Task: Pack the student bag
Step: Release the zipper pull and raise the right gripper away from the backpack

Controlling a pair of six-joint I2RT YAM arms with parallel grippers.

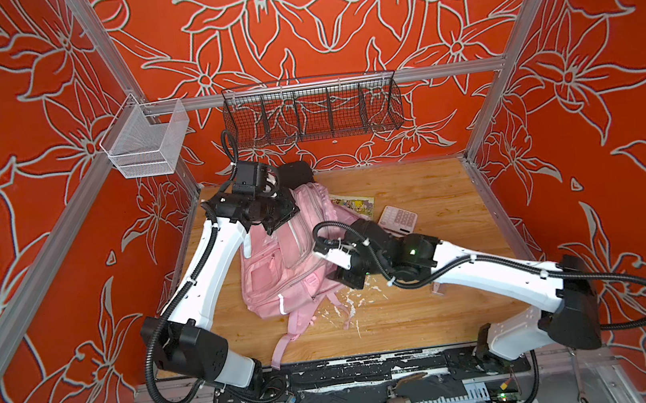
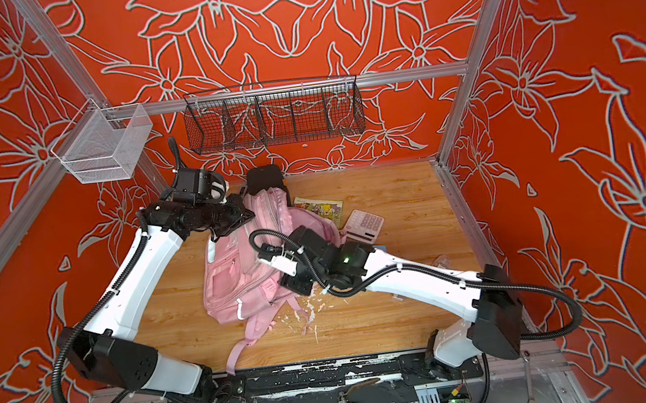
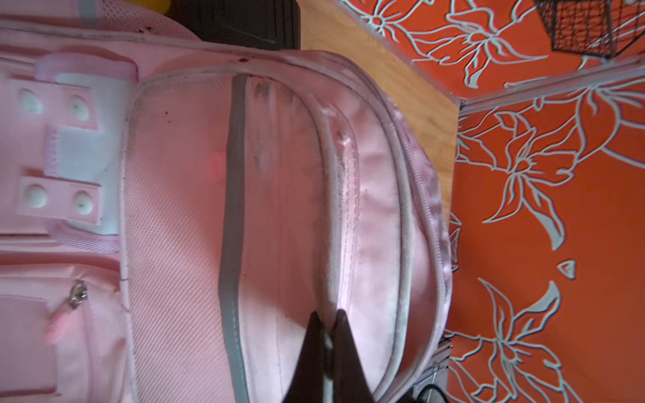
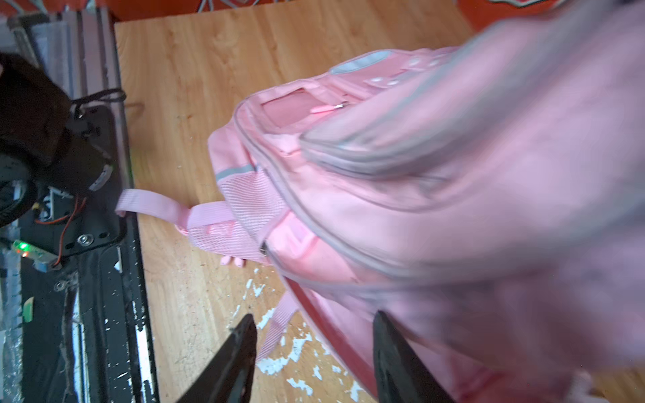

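I've got the left fingers (image 3: pixel 309 356) clenched on the rim of the student bag (image 1: pixel 279 266) to prop it for packing, the right fingers (image 4: pixel 237 356) released beside it

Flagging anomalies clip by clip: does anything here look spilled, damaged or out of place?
White flecks litter the wooden table beside the student bag, like chipped paint or spilled debris. One pink strap trails to the table's front edge. Nothing else stands out.

The left arm (image 1: pixel 211 262) and right arm (image 1: pixel 489 270) were white-shelled with black joints and ribbed black cables (image 1: pixel 149 374); the right pincer (image 4: pixel 314 314) had black fingers (image 4: pixel 237 352).
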